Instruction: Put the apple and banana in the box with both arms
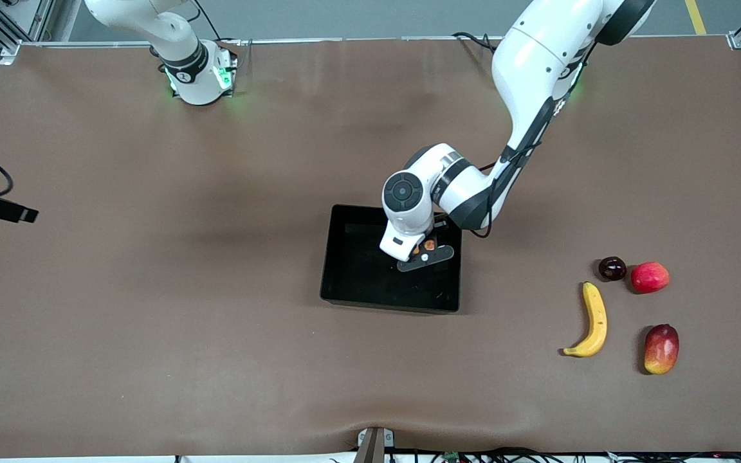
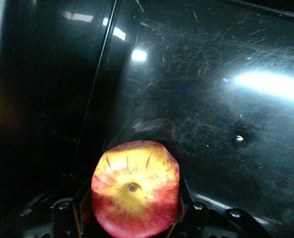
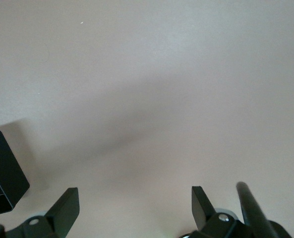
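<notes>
Even overhead light; white glare streaks the glossy box (image 2: 226, 99); soft arm shadows.

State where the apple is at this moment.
The apple is held in the left gripper over the inside of the box, as the left wrist view shows. The banana lies on the table toward the left arm's end.

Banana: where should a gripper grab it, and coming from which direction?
Grip the banana mid-body, straight from above, fingers across its narrow width. It lies flat on the table, its long curve running toward the front camera; the middle is thickest, balanced, and clear of the neighbouring fruits.
</notes>
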